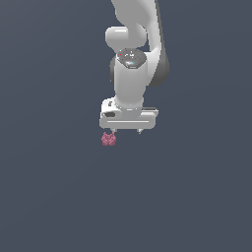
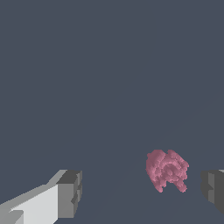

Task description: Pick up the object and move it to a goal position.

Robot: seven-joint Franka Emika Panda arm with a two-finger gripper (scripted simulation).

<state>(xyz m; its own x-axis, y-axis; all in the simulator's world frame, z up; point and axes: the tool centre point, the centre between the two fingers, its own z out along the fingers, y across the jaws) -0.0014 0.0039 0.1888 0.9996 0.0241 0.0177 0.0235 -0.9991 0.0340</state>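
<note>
The object (image 1: 109,140) is a tiny pink, bumpy, raspberry-like cluster on the flat grey surface. In the exterior view it sits just below the fingertip on that view's left. My white gripper (image 1: 127,131) hangs above, pointing down, its jaws wide apart and nothing held. In the wrist view the object (image 2: 166,170) lies between the two dark fingertips (image 2: 70,194), much closer to one finger than to the other. My gripper (image 2: 142,192) is open above it and off to one side, without touching it.
A plain dark grey surface (image 1: 59,197) fills both views. The white arm (image 1: 133,44) rises behind the gripper toward the top of the exterior view.
</note>
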